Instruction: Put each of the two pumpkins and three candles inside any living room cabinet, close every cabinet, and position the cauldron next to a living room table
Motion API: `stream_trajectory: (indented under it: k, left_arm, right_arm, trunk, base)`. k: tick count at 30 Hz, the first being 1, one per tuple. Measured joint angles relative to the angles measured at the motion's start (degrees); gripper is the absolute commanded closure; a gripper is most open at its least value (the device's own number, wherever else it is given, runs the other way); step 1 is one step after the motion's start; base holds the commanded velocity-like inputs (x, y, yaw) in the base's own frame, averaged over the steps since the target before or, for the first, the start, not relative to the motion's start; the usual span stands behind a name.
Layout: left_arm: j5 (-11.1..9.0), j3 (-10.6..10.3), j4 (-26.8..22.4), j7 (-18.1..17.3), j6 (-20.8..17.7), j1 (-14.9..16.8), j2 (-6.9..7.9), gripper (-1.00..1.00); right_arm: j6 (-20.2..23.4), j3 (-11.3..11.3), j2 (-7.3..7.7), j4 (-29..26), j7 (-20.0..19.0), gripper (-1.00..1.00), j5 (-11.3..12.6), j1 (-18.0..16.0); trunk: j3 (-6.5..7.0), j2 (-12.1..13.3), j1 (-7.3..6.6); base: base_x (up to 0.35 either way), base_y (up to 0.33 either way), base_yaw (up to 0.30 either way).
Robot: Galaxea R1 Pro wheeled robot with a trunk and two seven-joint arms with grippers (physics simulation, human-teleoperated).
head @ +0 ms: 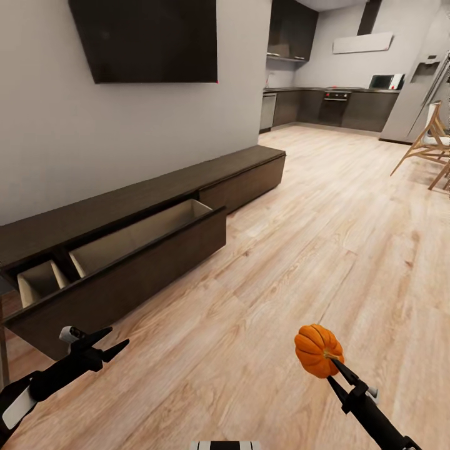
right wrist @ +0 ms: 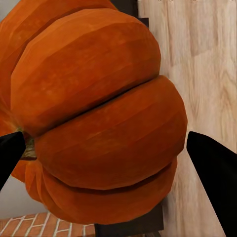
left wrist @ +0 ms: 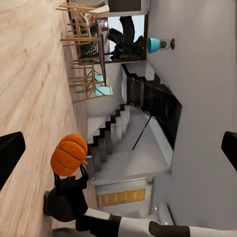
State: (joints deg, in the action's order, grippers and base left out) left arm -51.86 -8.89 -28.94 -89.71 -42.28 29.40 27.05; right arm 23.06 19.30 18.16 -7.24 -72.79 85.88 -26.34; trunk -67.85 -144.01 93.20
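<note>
Right now you are on the carrying step: your right claw (head: 329,360) holds one pumpkin (head: 317,350) clamped between its fingers, low at about five o'clock in the head view, above the wood floor (head: 325,219). Your left claw (head: 106,345) stands wide and empty at about seven o'clock. The cabinet (head: 144,250) lies toward nine o'clock with a drawer (head: 125,240) pulled out, so next you likely need to swing the pumpkin over that pale interior and let go.
</note>
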Motion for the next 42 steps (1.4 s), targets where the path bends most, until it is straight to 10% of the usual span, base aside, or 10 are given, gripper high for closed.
stream_trajectory:
  k: [42]
  left_arm:
    - [0.00, -0.22, 0.00, 0.00, 0.08, 0.00, -0.05, -1.00]
  right_arm:
    - [0.16, -0.04, -0.09, 0.00, 0.70, 1.00, 0.00, 0.00]
  trunk:
    - [9.31, 0.56, -1.08]
  base:
    - [0.000, 0.000, 0.000]
